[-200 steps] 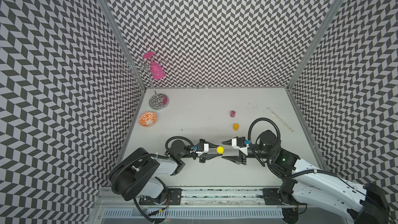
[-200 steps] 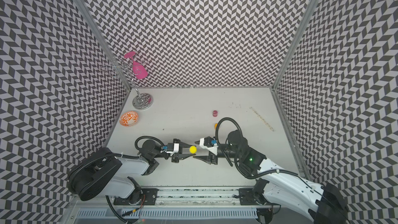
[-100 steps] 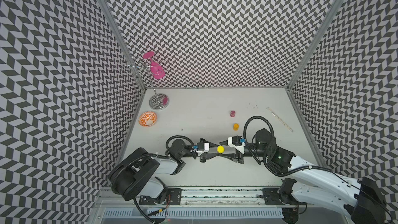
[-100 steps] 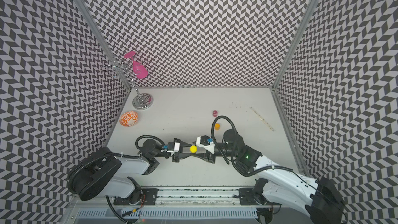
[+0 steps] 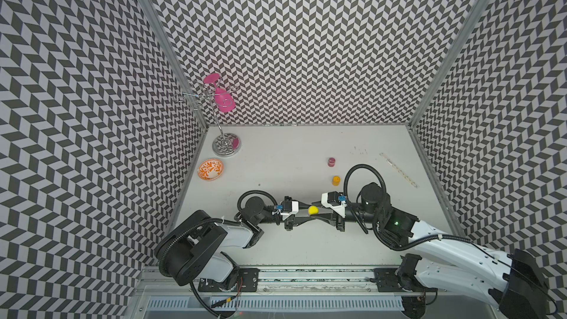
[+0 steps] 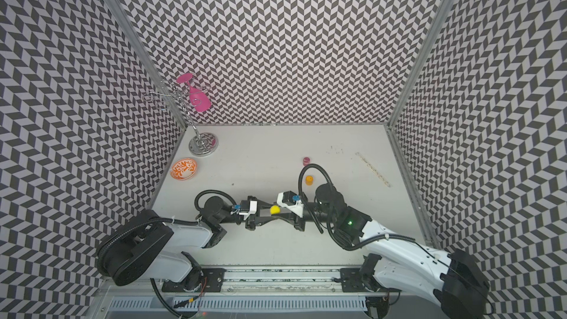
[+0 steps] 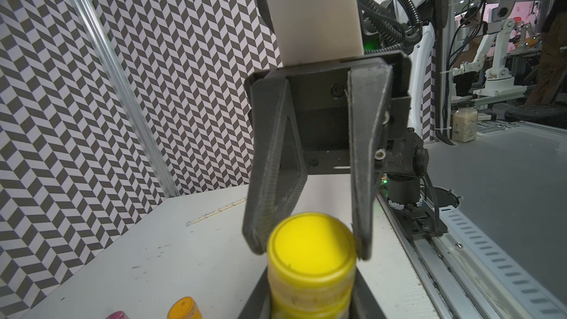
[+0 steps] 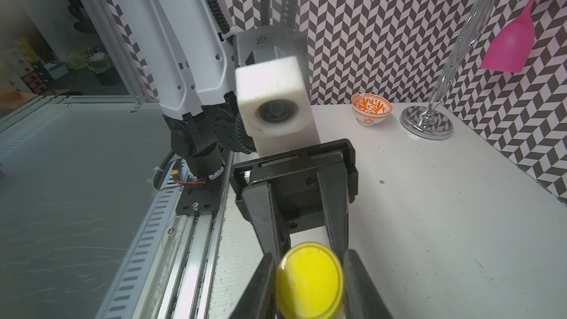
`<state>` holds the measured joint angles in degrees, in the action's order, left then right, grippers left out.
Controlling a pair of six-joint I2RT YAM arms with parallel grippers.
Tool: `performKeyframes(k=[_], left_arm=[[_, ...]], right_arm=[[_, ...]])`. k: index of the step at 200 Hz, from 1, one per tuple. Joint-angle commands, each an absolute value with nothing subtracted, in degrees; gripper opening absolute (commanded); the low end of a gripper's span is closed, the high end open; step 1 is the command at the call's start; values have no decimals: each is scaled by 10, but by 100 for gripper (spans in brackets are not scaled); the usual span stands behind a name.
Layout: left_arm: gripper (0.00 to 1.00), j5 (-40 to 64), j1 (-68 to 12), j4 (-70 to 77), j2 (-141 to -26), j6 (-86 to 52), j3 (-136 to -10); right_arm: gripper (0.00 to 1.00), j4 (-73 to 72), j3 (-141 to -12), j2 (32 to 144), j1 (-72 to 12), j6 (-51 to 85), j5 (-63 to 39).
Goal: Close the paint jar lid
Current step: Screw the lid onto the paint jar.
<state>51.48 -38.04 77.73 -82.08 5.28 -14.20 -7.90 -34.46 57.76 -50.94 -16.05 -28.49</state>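
Observation:
A small yellow paint jar is held well above the table near its front edge, between my two arms. My left gripper is shut on the jar's body, with a dark finger on each side. The yellow lid sits on top of the jar. My right gripper comes from the opposite side. It is shut on the lid, and its fingers press against the lid's rim on both sides.
An orange paint jar and a dark pink one stand behind the grippers. An orange patterned bowl and a chrome stand with a pink wine glass are at the back left. A thin stick lies at the right.
My right gripper moved left to the jar, turned at the wrist and closed its open fingers on the lid. The left gripper and the jar stayed still.

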Motion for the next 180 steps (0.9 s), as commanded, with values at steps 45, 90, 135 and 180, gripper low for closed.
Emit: performKeyframes(k=[45,90,135,180], left_arm=[[22,496,-388,799,-807,25,-157],[21,409,-402,784,-750,30,-147],[22,266,-436,696,-680,81,-149],[22,108,-454,674,-646,117,-147]], right_arm=[[26,-104,-347,601,-539,-133,-156],[20,-154,-312,636,-576,-64,-44],[13,-159,-317,693,-618,29,84],[11,-128,-367,776,-661,159,218]])
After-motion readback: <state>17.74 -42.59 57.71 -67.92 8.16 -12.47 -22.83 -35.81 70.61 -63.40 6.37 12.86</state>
